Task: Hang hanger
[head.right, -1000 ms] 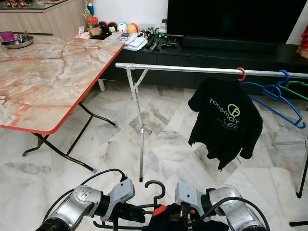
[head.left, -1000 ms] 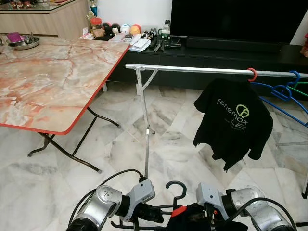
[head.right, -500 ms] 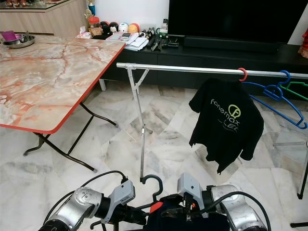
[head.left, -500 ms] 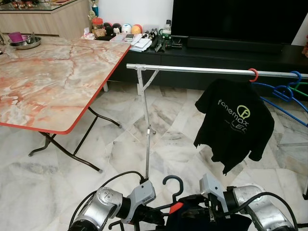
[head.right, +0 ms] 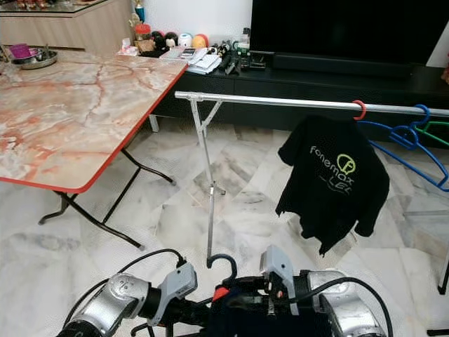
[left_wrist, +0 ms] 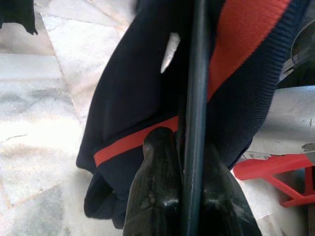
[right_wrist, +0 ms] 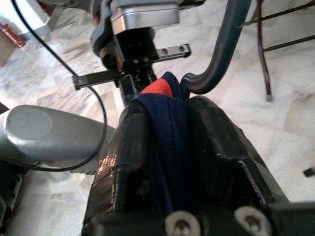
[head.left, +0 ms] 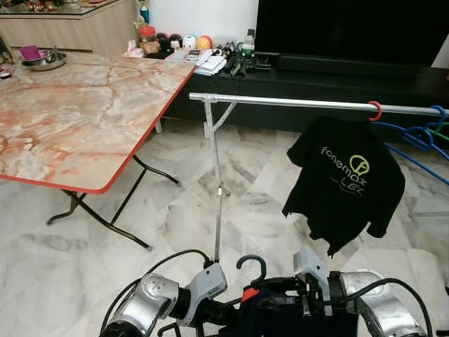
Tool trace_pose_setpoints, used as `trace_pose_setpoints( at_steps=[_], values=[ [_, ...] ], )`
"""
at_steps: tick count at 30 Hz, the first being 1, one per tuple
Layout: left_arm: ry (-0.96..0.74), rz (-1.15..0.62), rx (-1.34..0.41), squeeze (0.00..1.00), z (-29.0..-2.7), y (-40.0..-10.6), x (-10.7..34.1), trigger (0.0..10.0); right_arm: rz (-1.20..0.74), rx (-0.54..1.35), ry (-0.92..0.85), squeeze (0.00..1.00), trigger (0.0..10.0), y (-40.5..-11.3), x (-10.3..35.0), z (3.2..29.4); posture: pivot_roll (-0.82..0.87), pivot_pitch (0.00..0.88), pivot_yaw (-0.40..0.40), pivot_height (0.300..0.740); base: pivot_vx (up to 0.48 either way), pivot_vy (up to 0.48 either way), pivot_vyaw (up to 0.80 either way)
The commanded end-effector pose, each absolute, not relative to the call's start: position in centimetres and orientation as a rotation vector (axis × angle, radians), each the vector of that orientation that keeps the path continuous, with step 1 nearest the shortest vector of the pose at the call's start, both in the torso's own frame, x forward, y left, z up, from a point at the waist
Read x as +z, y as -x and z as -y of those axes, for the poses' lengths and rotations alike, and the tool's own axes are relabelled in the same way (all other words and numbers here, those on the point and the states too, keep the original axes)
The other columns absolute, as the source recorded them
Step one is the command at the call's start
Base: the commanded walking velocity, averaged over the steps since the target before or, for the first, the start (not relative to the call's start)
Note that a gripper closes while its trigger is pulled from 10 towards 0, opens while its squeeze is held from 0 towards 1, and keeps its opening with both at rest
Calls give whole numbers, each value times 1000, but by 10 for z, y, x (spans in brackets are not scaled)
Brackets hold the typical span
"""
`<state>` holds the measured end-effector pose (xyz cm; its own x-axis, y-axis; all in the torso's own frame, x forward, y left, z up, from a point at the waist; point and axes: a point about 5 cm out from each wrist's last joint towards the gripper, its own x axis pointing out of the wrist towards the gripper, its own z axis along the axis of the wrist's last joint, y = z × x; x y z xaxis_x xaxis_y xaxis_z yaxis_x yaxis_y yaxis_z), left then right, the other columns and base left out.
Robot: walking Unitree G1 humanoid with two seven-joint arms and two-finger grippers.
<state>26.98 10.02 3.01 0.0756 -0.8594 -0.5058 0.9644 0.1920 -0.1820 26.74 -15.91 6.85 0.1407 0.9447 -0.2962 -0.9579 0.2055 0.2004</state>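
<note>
1. Left eye view: the black hanger (head.left: 251, 265), carrying a navy garment with red trim (head.left: 295, 324), is held low at the near edge between both silver arms. Its hook now stands a little higher than a second ago, and the right wrist has rolled upward. The silver clothes rail (head.left: 309, 104) crosses the far middle, well apart from the hanger. A black printed T-shirt (head.left: 347, 181) hangs from it on a red hanger (head.left: 376, 109), right of centre. The marble tabletop (head.left: 77, 112) lies to the left.

2. Right eye view: same scene. The rail sits at about the same height in the picture as before. Blue hangers (head.right: 410, 133) hang at the far right of the rail. Judging by this, the lift towards the rail has not yet begun.

3. Left wrist view: the left pincer (left_wrist: 189, 184) is clamped on the hanger's black bar, with navy and red fabric draped just beyond it.

4. Right wrist view: the right pincer (right_wrist: 167, 123) is closed on the navy collar, with the hanger's hook curving up just beside it.
</note>
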Motion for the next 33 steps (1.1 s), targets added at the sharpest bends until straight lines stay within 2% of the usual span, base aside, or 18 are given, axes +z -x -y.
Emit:
trace_pose_setpoints(
  at_steps=[1,2,3,20,33],
  values=[
    [-231,-582,-1392,0,-98,-268,29,0,-369,1348,36,0,8314,-269,71,163,69,67,-19,740,0,0,0],
    [-235,-583,-1392,0,-99,-268,29,0,-373,1344,35,0,8314,-269,71,164,69,67,-19,740,0,0,0],
    [-236,-584,-1392,0,-99,-268,29,0,-380,1338,35,0,0,-268,70,165,68,67,-18,740,0,0,0],
    [-249,-594,-1387,0,-101,-268,27,0,-426,1307,73,0,0,-264,59,166,73,68,-17,740,0,0,0],
    [-317,-671,-1376,0,-131,-258,19,0,-424,1127,144,0,0,-268,66,207,67,73,-18,740,0,0,0]
  ],
)
